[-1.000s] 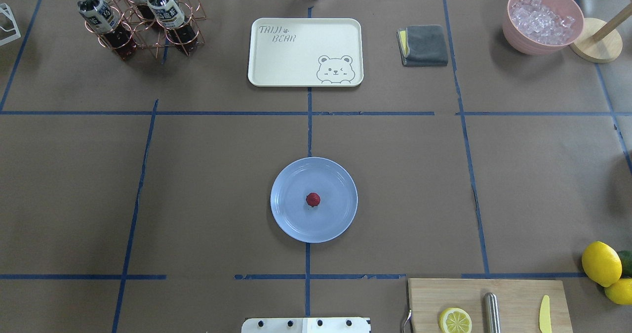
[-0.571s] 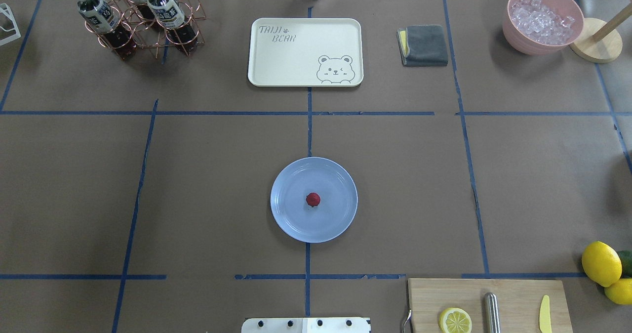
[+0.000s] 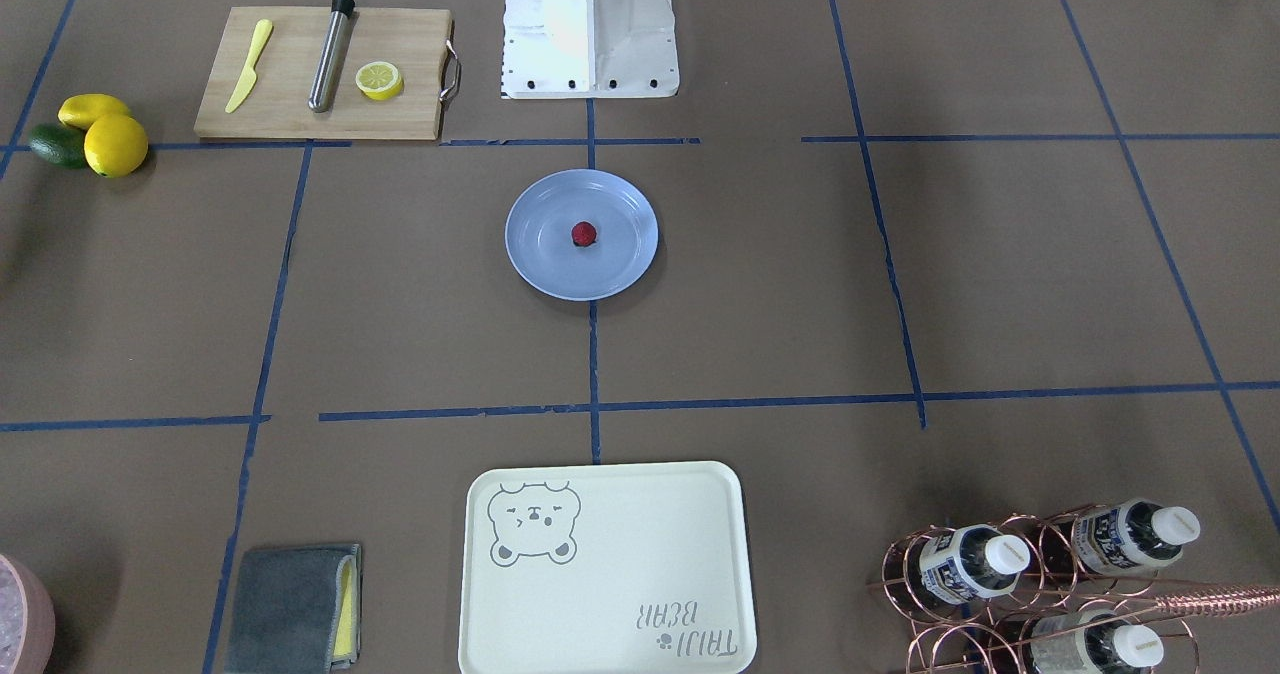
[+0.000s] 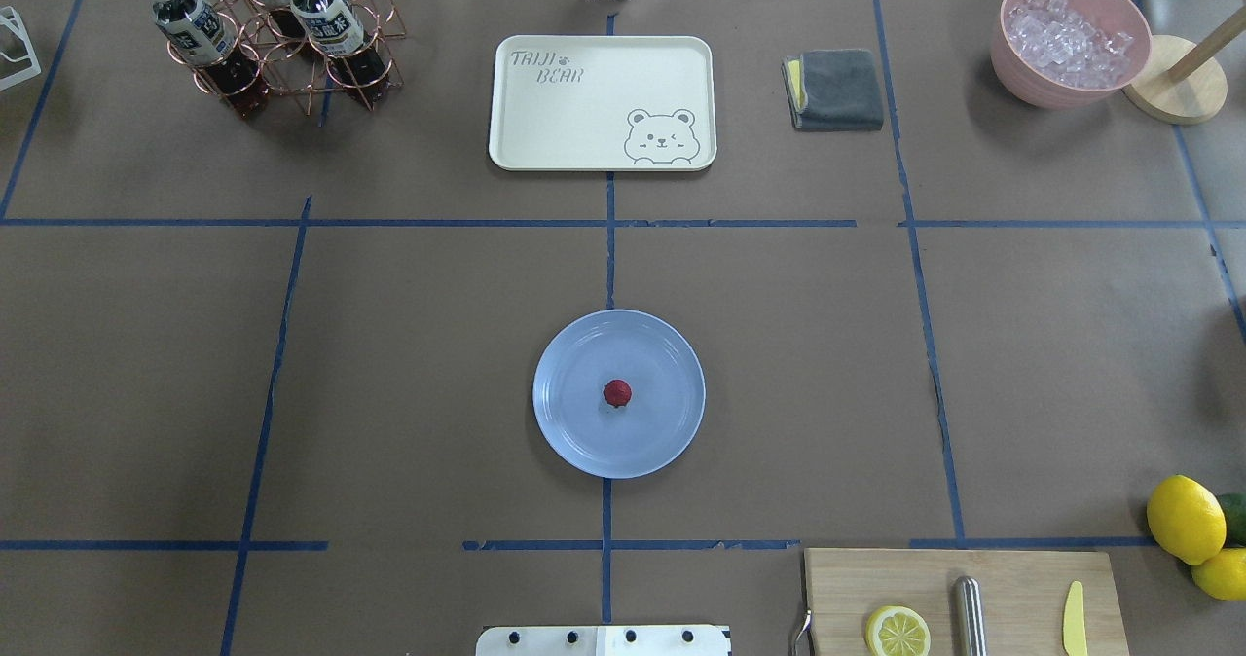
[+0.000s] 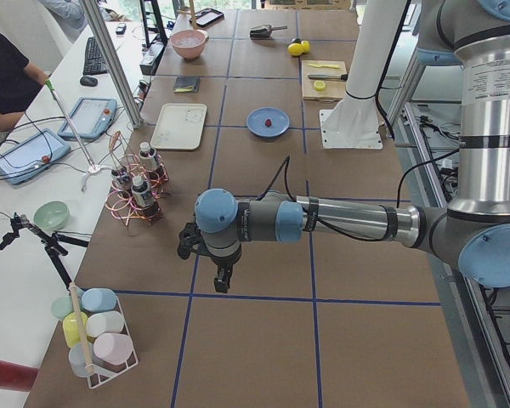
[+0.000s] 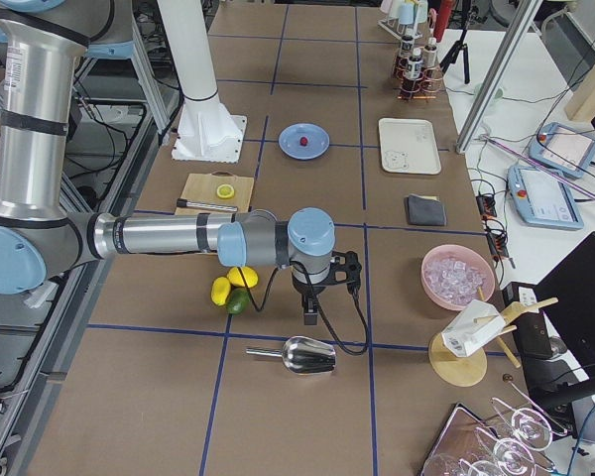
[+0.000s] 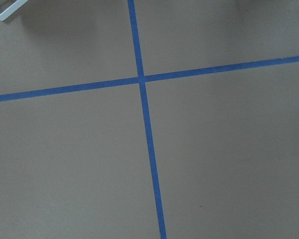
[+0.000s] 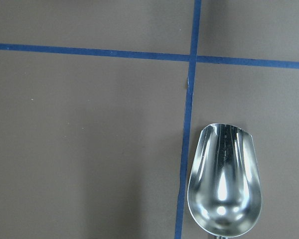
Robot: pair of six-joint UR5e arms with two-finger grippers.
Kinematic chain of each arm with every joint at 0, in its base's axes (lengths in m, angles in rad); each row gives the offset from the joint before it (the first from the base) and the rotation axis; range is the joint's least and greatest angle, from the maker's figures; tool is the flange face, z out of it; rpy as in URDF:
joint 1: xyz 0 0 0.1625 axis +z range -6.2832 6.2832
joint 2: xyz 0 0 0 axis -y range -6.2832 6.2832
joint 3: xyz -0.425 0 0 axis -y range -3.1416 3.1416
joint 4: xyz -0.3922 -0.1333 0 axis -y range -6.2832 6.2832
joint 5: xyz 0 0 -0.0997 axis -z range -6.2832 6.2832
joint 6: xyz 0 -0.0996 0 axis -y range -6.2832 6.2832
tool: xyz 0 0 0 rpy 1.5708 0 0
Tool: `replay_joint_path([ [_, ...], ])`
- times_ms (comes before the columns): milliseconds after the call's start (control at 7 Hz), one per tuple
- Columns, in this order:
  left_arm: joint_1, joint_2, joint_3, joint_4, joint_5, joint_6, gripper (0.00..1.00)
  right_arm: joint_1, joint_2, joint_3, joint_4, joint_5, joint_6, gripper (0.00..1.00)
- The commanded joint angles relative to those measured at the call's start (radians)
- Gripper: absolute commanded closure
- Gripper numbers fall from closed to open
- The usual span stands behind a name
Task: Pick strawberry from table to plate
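Observation:
The dark-red strawberry (image 4: 616, 393) (image 3: 584, 234) lies in the middle of the light-blue plate (image 4: 574, 437) (image 3: 545, 264), which rests on the brown, blue-taped table (image 4: 438, 364) just in front of the robot's base. Neither gripper shows in the overhead or front views. In the exterior left view my left gripper (image 5: 222, 285) hangs over bare table far from the plate (image 5: 257, 126). My right gripper (image 6: 309, 315) appears only in the exterior right view, above a steel scoop (image 6: 296, 355), also far from the plate (image 6: 290, 145). I cannot tell whether either gripper is open or shut.
A cream bear tray (image 4: 602, 101), a copper bottle rack (image 4: 282, 38), a grey cloth (image 4: 835, 90) and a pink ice bowl (image 4: 1069, 38) line the far side. A cutting board (image 4: 964, 602) with a lemon half sits near right, lemons (image 4: 1186, 520) beside it.

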Motion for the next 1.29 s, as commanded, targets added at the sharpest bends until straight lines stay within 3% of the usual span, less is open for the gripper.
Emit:
replay_joint_path([
  [0,-0.011,-0.011,0.006,-0.039,0.060,0.001,0.00,-0.011,0.001,0.000,0.000,-0.018,0.004,0.00],
  [143,-0.015,0.004,0.007,-0.042,0.063,0.000,0.00,-0.013,0.002,0.000,0.000,-0.018,0.004,0.00],
  [286,-0.014,0.027,0.001,-0.043,0.132,0.000,0.00,-0.013,0.002,0.003,0.000,-0.018,0.004,0.00],
  [571,-0.012,0.018,0.007,-0.028,0.145,-0.002,0.00,-0.015,0.004,0.004,0.001,-0.016,0.006,0.00],
  [857,-0.014,0.029,0.007,0.012,0.054,0.004,0.00,-0.015,0.002,0.004,0.001,-0.016,0.006,0.00],
  [1143,-0.017,0.068,-0.020,0.041,0.054,0.004,0.00,-0.016,0.002,0.002,0.000,-0.008,0.007,0.00],
])
